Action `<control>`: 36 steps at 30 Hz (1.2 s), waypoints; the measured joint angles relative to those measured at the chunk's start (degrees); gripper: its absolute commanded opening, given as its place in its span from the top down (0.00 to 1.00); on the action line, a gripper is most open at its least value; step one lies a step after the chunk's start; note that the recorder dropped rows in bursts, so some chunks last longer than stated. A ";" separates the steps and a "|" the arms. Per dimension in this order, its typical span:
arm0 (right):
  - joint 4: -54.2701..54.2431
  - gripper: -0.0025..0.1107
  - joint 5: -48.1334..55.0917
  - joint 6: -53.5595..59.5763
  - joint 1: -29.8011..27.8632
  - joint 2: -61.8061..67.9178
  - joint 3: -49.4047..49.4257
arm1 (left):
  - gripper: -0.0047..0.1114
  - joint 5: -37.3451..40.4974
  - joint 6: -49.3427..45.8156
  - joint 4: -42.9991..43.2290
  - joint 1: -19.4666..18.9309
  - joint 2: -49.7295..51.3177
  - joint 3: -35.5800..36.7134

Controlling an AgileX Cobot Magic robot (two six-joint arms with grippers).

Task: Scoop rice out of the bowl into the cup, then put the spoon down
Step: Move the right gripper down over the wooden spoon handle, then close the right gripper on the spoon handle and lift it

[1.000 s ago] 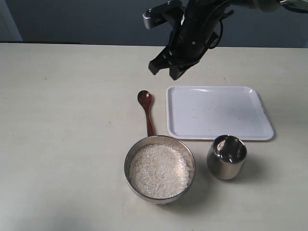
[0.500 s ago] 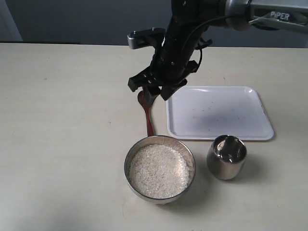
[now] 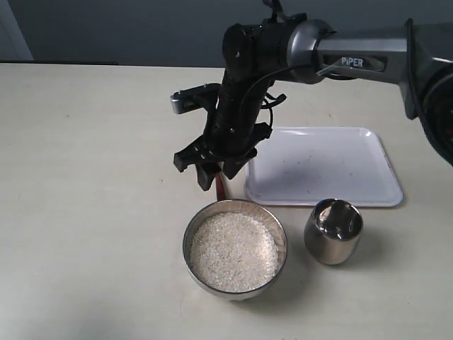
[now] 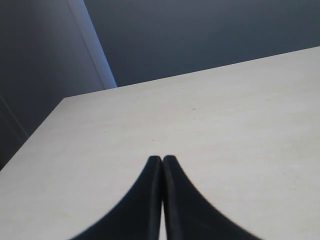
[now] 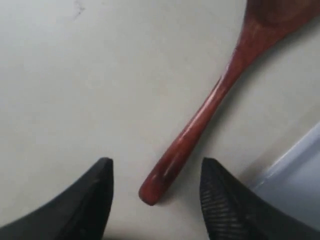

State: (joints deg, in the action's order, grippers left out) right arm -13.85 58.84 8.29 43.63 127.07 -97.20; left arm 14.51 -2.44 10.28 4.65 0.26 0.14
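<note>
The steel bowl (image 3: 190, 237) holds white rice (image 3: 234, 252) near the table's front, with the smaller steel cup (image 3: 333, 231) to its right. The reddish-brown wooden spoon (image 5: 202, 117) lies flat on the table just behind the bowl. In the exterior view only a short piece of the spoon (image 3: 221, 189) shows under the arm. My right gripper (image 3: 217, 177) hangs low over the handle, open. In the right wrist view the right gripper (image 5: 156, 163) straddles the handle's end without touching it. My left gripper (image 4: 161, 159) is shut and empty over bare table, out of the exterior view.
A white tray (image 3: 322, 164) lies behind the cup, just right of the spoon; its edge (image 5: 295, 170) runs close to one right fingertip. The bowl's rim sits right in front of the handle's end.
The right arm has swung left and down from above the tray's back corner to just over the spoon handle, now covering most of the spoon. Bowl, cup and tray have not moved.
</note>
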 measured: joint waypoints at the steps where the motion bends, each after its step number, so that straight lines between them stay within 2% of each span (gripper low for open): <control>1: 0.98 0.52 -0.16 -0.78 0.26 0.39 0.00 | 0.96 0.00 0.00 0.00 0.00 0.00 0.00; 25: 4.13 0.53 -2.61 -6.81 0.52 4.71 -0.46 | 0.96 0.00 0.00 0.00 0.00 0.00 0.00; 27: 4.27 0.58 -2.51 -7.55 0.52 4.71 -0.49 | 0.96 0.00 0.00 0.00 0.00 0.00 0.00; 29: 4.27 0.69 -2.51 -7.87 0.56 4.71 -0.49 | 0.96 0.00 0.00 0.00 0.00 0.00 0.00; 33: 5.56 0.99 -2.35 -8.29 0.90 4.93 -0.49 | 0.96 0.00 0.00 0.00 0.00 0.00 0.00; 36: 5.80 0.99 -2.35 -8.29 1.33 4.93 -0.49 | 0.96 0.00 0.00 0.00 0.00 0.00 0.00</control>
State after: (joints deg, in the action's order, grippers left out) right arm -8.05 56.48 0.00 44.97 132.00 -97.69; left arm 14.51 -2.44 10.28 4.65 0.26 0.14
